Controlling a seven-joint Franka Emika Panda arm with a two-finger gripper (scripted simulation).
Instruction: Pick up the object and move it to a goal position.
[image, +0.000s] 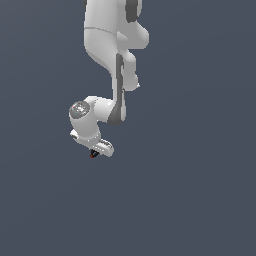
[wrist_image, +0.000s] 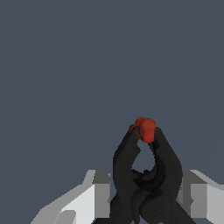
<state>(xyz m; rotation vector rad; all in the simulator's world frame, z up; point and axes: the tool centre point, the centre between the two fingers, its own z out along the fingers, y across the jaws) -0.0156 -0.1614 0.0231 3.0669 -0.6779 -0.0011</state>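
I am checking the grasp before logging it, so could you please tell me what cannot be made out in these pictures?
- Exterior view: the object is only a dark speck with red under the claw; its shape is too small to read.
- Wrist view: the object runs off the picture's edge, so its far end is cut off.
- Wrist view: the claw pads' contact is hidden behind the object's black prongs.
- No goal marker shows in either view.

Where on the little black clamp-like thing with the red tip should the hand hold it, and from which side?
Hold the black clamp-like thing at its thick dark base, where its two prongs cross, not at the narrow red tip. In the wrist view it already sits there between the white fingers, one on each flank, tip pointing away from the hand. That hold looks sound.
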